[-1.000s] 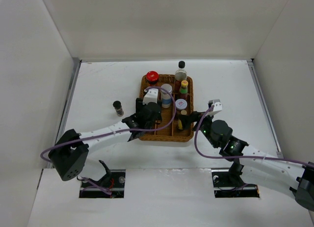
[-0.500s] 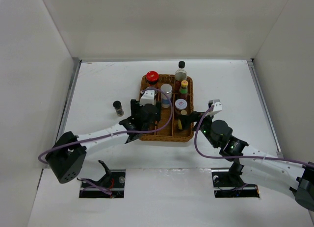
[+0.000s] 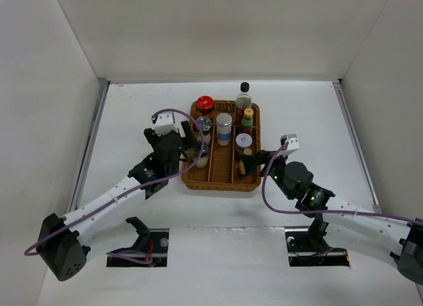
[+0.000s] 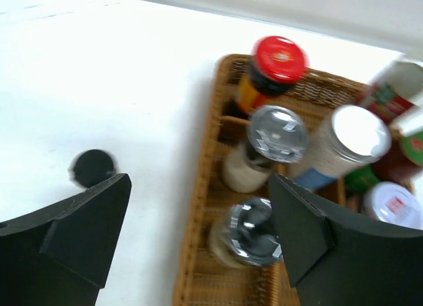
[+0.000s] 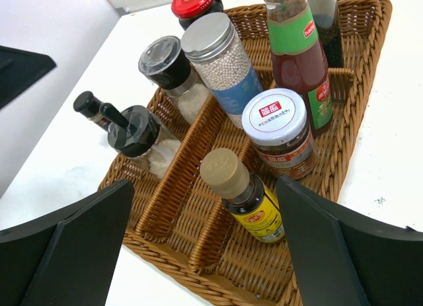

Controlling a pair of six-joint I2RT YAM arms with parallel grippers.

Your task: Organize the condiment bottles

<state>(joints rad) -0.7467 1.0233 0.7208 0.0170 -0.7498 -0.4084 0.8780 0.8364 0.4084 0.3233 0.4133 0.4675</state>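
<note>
Found the left gripper (image 4: 198, 184) spread wide near the left rim of the wicker tray (image 4: 192, 266), clasping nothing. Saw the right gripper (image 5: 203, 187) likewise agape at the tray's near right corner, empty. Noted most condiment bottles (image 5: 221, 68) standing upright inside the tray; spotted one small black-capped bottle (image 4: 92, 167) outside, on the table (image 4: 99, 68) to its left.
</note>
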